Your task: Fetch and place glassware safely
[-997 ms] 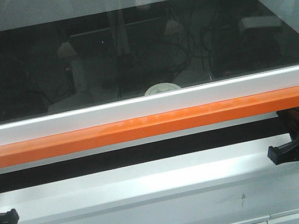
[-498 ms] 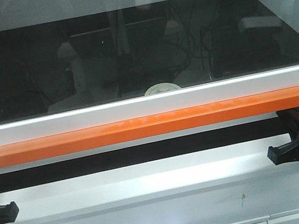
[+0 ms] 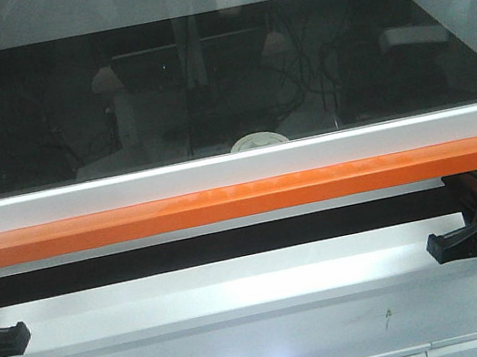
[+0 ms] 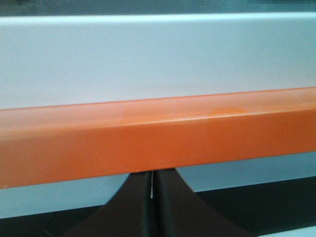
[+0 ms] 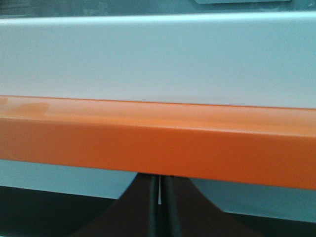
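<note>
Left gripper fingers pressed together, only thin slit between them, bottom centre of left wrist view, tucked right under orange bar. Right gripper same deal, pinched closed below that bar. In front view, sitting low at far left and far right edges. Glassware dead centre of frame, just off-white lid peeking over white frame, at bottom edge of dark glass panel. Well apart from both grippers.

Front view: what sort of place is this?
Probably a lab fume hood or glazed cabinet: a dark glass sash in a white frame, an orange bar below it, an off-white lid behind the glass.
</note>
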Controlling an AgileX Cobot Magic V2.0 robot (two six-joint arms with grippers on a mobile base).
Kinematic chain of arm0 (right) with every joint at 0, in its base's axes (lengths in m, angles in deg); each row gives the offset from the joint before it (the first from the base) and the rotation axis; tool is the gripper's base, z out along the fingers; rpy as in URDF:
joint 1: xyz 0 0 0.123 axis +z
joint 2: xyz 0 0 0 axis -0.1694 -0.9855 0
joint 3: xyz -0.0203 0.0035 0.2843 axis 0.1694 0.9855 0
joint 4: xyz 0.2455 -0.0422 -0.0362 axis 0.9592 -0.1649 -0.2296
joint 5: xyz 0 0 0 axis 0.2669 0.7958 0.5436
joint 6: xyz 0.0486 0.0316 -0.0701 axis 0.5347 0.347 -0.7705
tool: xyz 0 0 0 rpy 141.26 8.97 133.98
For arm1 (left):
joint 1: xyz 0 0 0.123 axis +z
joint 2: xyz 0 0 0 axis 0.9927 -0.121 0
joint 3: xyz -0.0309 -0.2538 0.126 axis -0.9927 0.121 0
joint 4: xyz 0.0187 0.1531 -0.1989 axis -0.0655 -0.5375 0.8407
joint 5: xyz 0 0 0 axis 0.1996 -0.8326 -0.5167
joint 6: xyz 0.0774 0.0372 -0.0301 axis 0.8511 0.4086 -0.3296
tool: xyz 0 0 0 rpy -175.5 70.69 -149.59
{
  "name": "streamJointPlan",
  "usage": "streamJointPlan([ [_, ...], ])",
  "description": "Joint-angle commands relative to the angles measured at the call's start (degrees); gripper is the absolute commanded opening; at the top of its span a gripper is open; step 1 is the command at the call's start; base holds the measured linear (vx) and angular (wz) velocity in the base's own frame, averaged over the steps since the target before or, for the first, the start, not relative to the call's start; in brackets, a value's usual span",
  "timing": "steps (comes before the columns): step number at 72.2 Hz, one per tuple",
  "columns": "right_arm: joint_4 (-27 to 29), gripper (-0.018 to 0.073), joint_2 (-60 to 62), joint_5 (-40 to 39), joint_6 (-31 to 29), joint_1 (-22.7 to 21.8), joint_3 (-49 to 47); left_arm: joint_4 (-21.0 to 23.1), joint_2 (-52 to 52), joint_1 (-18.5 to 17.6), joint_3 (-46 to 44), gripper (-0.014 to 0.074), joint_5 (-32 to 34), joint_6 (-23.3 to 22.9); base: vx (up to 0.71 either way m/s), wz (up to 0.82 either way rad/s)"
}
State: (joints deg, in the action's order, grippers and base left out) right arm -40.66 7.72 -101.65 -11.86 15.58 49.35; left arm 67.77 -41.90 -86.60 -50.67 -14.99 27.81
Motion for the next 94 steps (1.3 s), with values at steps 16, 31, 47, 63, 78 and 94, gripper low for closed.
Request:
streamJointPlan([
  [16,0.0,-0.0001,1.3,-12.8,-1.7,-0.2,-2.6,0.4,1.3,-0.1,-2.5,-0.0007,12.4,-0.2,0.0,0.0],
  [31,-1.1,-0.0001,1.4,-12.4,-1.6,-0.3,-4.3,0.4,1.3,-0.1,-2.6,-0.0007,12.4,-0.2,0.0,0.0],
  [47,-1.5,-0.0001,1.5,-13.2,0.3,-0.3,-5.8,0.4,3.2,-0.1,-5.1,-0.0007,9.6,-0.1,0.0,0.0],
  [63,-1.5,-0.0001,3.9,-12.5,1.1,-0.3,-6.8,0.4,7.2,-0.1,-7.4,-0.0007,5.8,0.3,0.0,-0.01],
  [78,-1.6,-0.0001,8.9,-7.5,1.5,-0.3,-8.8,0.4,11.6,-0.1,-9.2,-0.0007,2.0,0.1,0.0,0.0],
  [94,-1.5,-0.0001,14.6,-2.1,1.7,-0.3,-9.2,0.4,17.7,-0.1,-12.5,-0.0007,-5.9,-0.3,0.0,0.0],
])
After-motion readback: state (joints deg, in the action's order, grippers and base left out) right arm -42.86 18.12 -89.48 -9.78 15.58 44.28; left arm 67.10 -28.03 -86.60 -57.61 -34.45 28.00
